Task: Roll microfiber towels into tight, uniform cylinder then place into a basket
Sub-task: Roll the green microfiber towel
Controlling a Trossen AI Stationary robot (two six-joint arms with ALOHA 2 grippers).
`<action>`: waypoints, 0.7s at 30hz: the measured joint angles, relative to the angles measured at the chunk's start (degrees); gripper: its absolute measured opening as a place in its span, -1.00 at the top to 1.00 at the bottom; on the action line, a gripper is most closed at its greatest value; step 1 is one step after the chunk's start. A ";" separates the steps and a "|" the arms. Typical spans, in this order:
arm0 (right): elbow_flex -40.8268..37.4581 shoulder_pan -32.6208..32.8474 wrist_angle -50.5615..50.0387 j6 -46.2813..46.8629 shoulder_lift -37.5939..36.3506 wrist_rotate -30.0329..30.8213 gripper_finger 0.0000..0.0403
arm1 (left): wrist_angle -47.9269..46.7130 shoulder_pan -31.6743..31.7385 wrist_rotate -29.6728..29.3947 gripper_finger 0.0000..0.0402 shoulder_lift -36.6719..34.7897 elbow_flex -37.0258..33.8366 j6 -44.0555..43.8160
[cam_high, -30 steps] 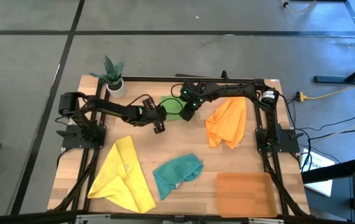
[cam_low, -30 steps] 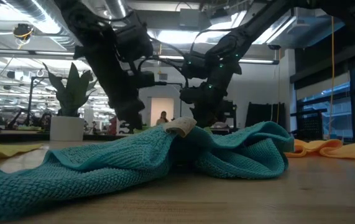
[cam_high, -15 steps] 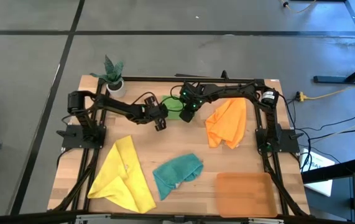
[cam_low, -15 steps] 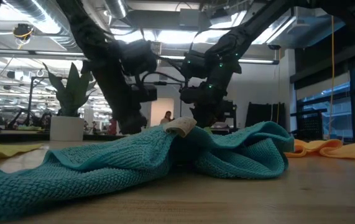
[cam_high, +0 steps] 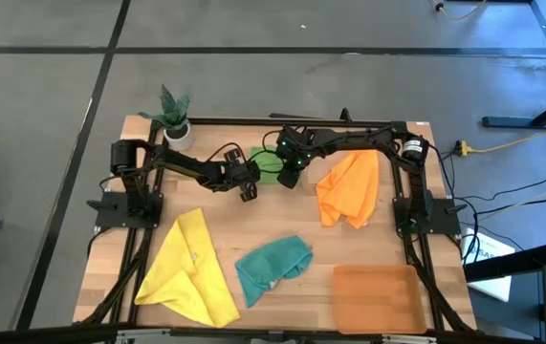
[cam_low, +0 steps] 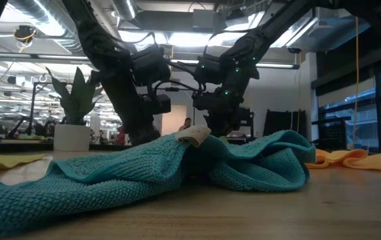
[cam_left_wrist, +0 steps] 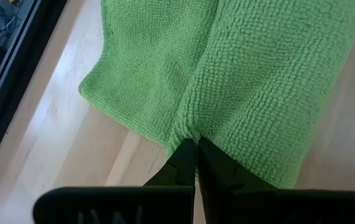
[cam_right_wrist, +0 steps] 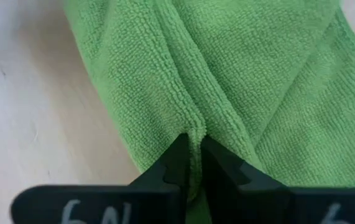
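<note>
Over the last second the left hand [cam_high: 246, 190] has lowered a little at the green towel [cam_high: 266, 164] at the table's [cam_high: 282, 229] back edge; it and the right hand [cam_high: 288, 175] each pinch a fold, so rolling looks ready to start.

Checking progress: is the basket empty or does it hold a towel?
Empty. The basket shows only its bare orange-brown floor; all four towels lie outside it on the table.
</note>
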 joint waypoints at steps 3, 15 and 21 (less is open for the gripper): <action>0.00 0.00 0.00 0.58 0.00 -0.01 0.70 | -0.07 0.02 0.18 1.00 0.00 0.00 0.61; 0.00 0.00 0.38 0.87 -0.59 3.42 0.33 | -0.22 0.02 0.54 1.00 0.04 0.00 0.79; 0.11 -0.02 0.32 0.79 -5.42 10.59 0.34 | -0.33 0.02 0.62 1.00 0.07 0.00 0.83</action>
